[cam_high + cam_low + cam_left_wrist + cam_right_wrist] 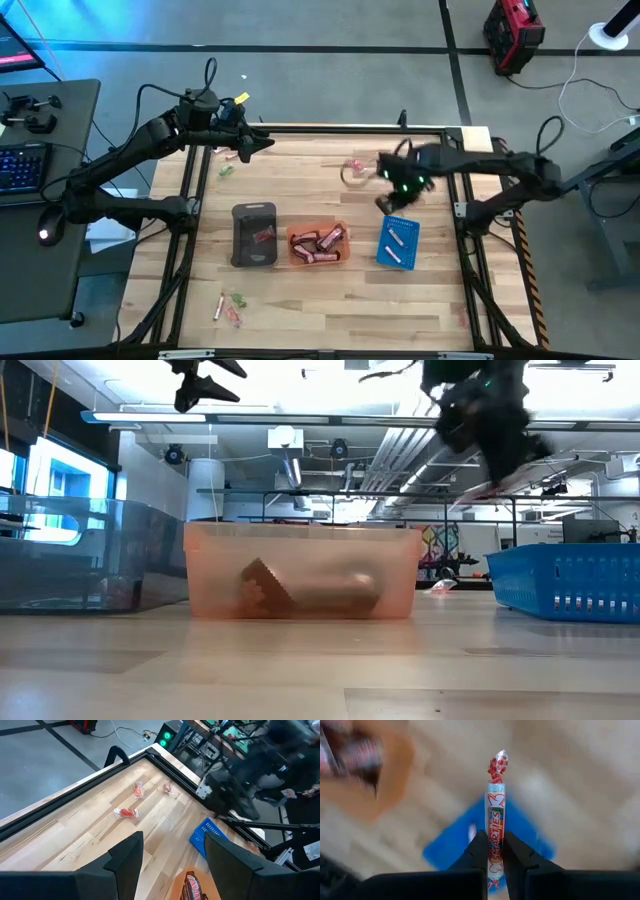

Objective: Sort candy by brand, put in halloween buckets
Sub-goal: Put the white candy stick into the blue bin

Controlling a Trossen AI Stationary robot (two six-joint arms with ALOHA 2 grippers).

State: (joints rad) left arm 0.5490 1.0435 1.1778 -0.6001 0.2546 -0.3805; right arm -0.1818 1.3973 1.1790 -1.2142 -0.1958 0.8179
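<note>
Between your right gripper's (491, 851) jaws a Smarties roll (495, 810) is pinched at its lower half, held above the blue bucket (530, 832); it's light and crinkly-wrapped, so hold mid-roll, not the twisted end. Farther off, your left gripper (262, 143) hovers with jaws spread over the tabletop's (320, 300) far edge.

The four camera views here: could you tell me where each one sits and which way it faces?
High: overhead, straight down; both arms, three buckets.
Low: table height, level; orange bucket nearest.
Left wrist: past open left gripper, toward the blue bucket.
Right wrist: right gripper holding a Smarties roll above the blue bucket.
Shared: the blue bucket.
</note>
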